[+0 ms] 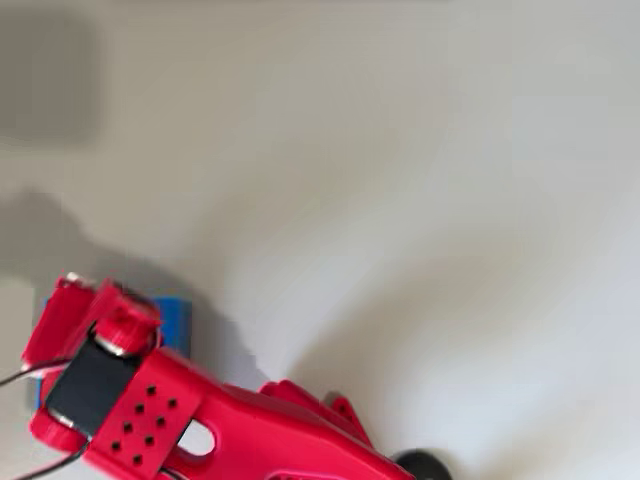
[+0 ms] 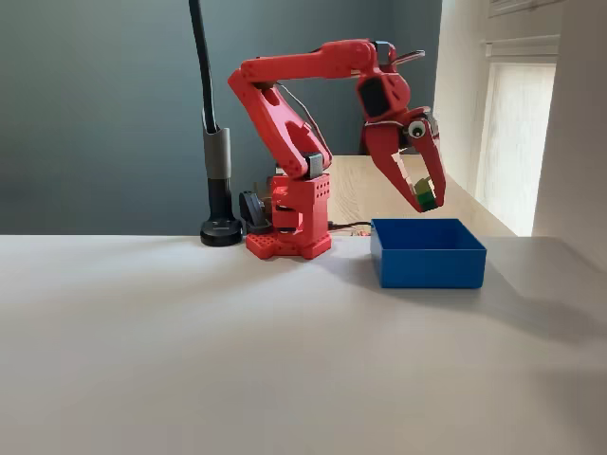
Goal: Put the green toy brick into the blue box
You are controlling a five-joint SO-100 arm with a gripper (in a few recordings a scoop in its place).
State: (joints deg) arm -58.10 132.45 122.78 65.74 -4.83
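In the fixed view the red arm reaches over to the right, and its gripper hangs just above the blue box, fingers pointing down. The green toy brick is clamped between the fingertips, above the box's open top and clear of its walls. The box rests on the white table right of the arm's base. From overhead, the red arm covers most of the blue box, of which just a blue strip shows at the lower left; the brick is hidden under the arm.
A black lamp post on a round foot stands left of the red arm base. The white table stretches wide in front and to the left. A window and wall stand at the right.
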